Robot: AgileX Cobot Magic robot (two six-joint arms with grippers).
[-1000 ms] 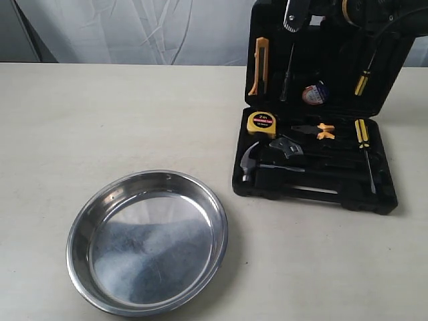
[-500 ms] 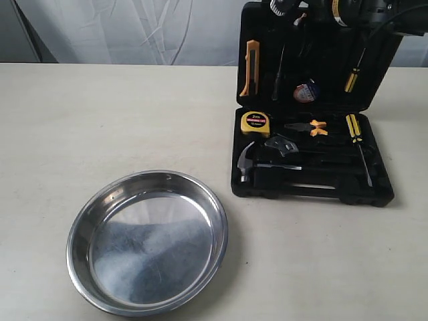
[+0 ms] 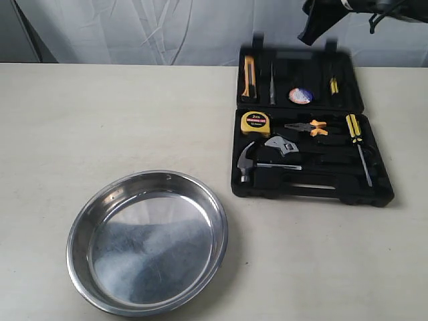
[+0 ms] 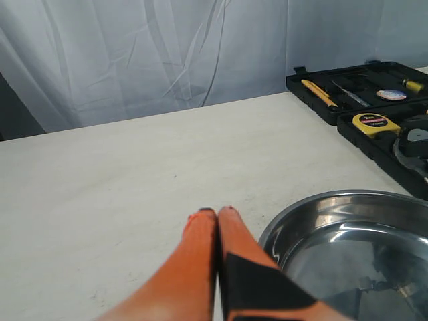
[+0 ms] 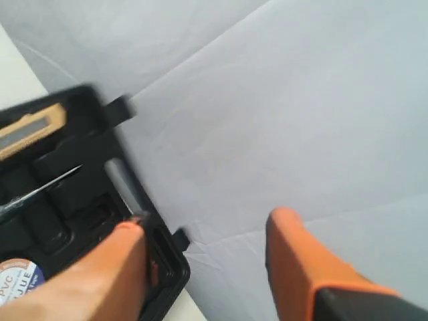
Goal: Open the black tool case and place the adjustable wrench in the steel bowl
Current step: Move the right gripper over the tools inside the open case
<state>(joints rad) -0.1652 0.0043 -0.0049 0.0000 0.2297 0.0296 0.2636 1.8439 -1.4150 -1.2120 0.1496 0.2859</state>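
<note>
Wrench (image 3: 283,148) is lying in the bottom half of the open black case (image 3: 381,194). Its silver head is showing between the hammer (image 3: 246,160) at 9 o'clock and the pliers (image 3: 309,127) at 1 o'clock, with the tape measure (image 3: 256,122) at 11 o'clock. In the exterior view the wrench is sitting at 2 o'clock from the steel bowl (image 3: 77,227), well apart from it.

The right gripper (image 5: 207,224) is hanging with its orange fingers spread wide and is gripping nothing. One fingertip (image 5: 130,234) is showing right at the far rim of the lid (image 5: 67,200); whether it is touching there I cannot tell. In the exterior view the right arm (image 3: 319,21) is appearing as a dark blur at 12 o'clock from the wrench, beyond the lid's far edge and well apart from the tool.

The left gripper (image 4: 217,212) is hovering over the table (image 4: 100,200) just beside the bowl's rim. Its fingers are pressing together with nothing held, and it is sitting well apart from the wrench.
</note>
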